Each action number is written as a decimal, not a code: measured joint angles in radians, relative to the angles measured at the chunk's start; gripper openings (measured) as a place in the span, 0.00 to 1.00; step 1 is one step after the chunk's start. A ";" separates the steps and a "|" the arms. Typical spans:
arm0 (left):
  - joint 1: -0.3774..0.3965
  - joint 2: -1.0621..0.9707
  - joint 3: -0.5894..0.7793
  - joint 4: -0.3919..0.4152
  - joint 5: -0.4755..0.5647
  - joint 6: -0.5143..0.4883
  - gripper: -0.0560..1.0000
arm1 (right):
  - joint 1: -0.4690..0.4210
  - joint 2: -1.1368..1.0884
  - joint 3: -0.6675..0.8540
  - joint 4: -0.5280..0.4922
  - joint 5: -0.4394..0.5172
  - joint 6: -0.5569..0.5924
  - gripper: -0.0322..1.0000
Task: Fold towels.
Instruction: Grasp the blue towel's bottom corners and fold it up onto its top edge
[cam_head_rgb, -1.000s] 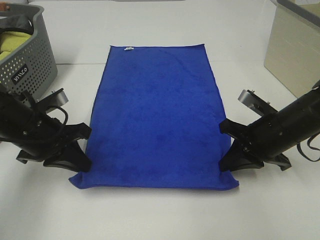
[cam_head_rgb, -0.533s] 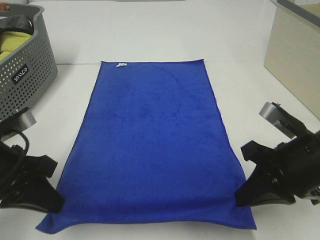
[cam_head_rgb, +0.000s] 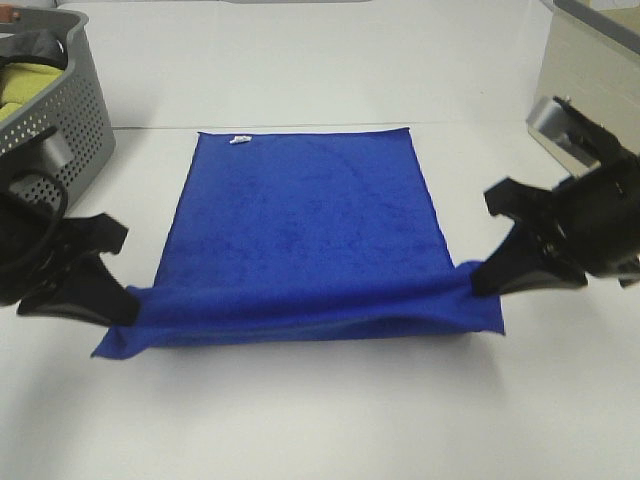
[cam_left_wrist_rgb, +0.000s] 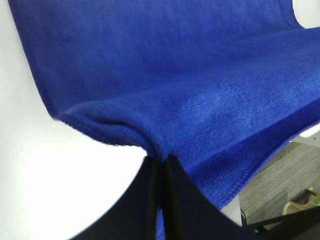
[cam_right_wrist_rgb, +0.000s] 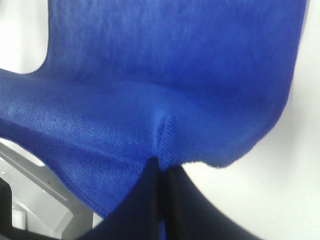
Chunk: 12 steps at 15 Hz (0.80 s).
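The royal-blue towel lies lengthwise on the white table, its small white tag at the far short edge. Its near edge is lifted off the table and stretched between both grippers. My left gripper is shut on the towel's near left corner. My right gripper is shut on the near right corner. In the left wrist view the shut fingertips pinch the blue cloth. In the right wrist view the shut fingertips pinch the cloth too.
A grey perforated basket with a yellow-green cloth stands at the far left. A beige box stands at the far right. The white table runs in front of the towel.
Both grippers have lifted the towel's near edge off the table and carried it toward the far edge. The towel's near part now hangs raised between them.
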<state>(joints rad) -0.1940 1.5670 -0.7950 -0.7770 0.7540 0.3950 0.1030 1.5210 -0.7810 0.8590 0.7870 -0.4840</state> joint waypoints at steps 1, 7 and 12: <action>0.000 0.068 -0.091 0.032 -0.001 -0.024 0.06 | 0.000 0.065 -0.101 -0.013 0.013 0.010 0.03; 0.000 0.442 -0.670 0.174 -0.004 -0.128 0.06 | 0.000 0.507 -0.760 -0.179 0.133 0.138 0.03; 0.000 0.692 -1.011 0.211 -0.106 -0.142 0.06 | 0.000 0.812 -1.237 -0.269 0.153 0.209 0.03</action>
<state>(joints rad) -0.1940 2.2590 -1.8060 -0.5660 0.6480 0.2530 0.1030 2.3330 -2.0180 0.5900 0.9400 -0.2750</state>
